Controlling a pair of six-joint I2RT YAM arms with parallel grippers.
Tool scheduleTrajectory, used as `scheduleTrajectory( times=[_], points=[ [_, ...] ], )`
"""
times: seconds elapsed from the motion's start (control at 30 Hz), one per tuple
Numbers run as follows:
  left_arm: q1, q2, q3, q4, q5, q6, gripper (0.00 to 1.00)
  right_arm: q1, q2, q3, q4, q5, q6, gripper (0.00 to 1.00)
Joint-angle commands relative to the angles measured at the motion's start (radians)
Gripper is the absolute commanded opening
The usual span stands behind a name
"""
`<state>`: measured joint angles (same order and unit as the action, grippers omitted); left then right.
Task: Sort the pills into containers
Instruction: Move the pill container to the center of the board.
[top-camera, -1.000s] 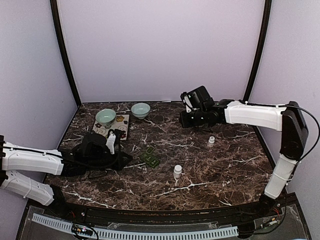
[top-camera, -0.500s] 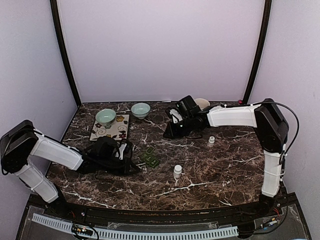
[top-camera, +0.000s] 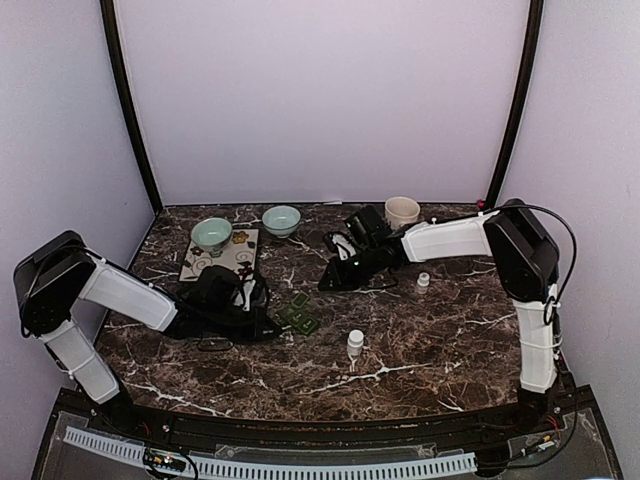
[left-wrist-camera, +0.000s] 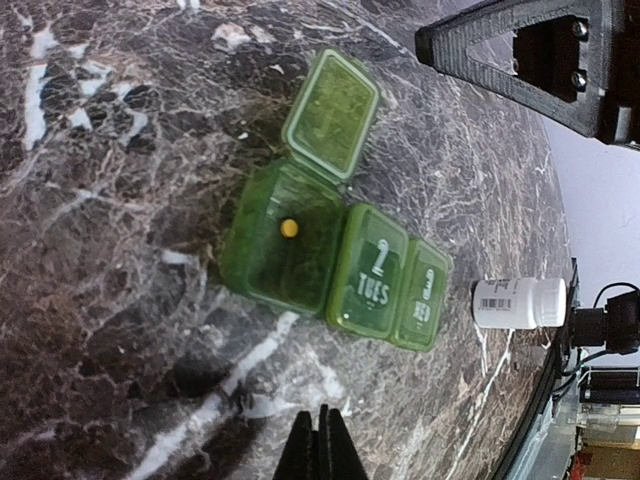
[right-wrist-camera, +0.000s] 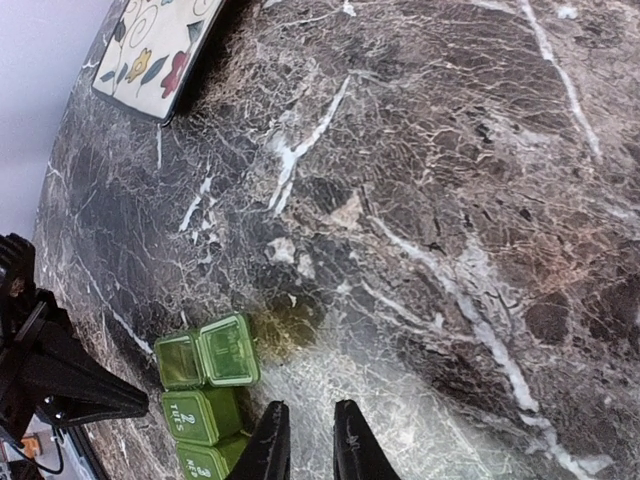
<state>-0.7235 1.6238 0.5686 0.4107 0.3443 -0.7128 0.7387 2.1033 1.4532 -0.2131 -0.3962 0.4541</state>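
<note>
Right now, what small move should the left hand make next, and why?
Probably nudge the open lid shut: that compartment of the box already holds a yellow pill, and the shut left hand sits near it.

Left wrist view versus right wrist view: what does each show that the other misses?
Only the left wrist view shows the yellow pill lying inside the green pill box, and the white bottle beyond it. Only the right wrist view shows the flowered mat. Both show that box with one lid open on the dark marble table.
</note>
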Motion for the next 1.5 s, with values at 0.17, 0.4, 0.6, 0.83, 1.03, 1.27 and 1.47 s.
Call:
scheduleTrajectory(
  times=[0.17, 0.4, 0.6, 0.83, 1.03, 1.27, 1.47],
  points=[
    [0.027, 0.059, 0.073, -0.041, -0.044, 0.047, 0.00, -0.001, 0.055, 0.062, 0.047, -0.066, 0.005, 0.16],
    [0.037, 0.086, 0.112, -0.075, -0.068, 0.068, 0.00, -0.001, 0.082, 0.082, 0.038, -0.085, 0.002, 0.16],
    [0.043, 0.098, 0.122, -0.080, -0.073, 0.076, 0.00, -0.002, 0.105, 0.098, 0.029, -0.084, -0.002, 0.16],
    [0.051, 0.117, 0.140, -0.083, -0.071, 0.090, 0.00, -0.002, 0.120, 0.115, 0.022, -0.064, 0.001, 0.16],
    [0.057, 0.137, 0.166, -0.086, -0.064, 0.098, 0.00, -0.002, 0.138, 0.126, 0.011, -0.074, -0.002, 0.14],
    [0.062, 0.147, 0.184, -0.093, -0.056, 0.102, 0.00, -0.002, 0.137, 0.112, 0.000, -0.062, -0.008, 0.11],
    [0.063, 0.146, 0.179, -0.095, -0.052, 0.105, 0.00, -0.002, 0.097, 0.056, 0.057, -0.043, 0.012, 0.10]
  ],
)
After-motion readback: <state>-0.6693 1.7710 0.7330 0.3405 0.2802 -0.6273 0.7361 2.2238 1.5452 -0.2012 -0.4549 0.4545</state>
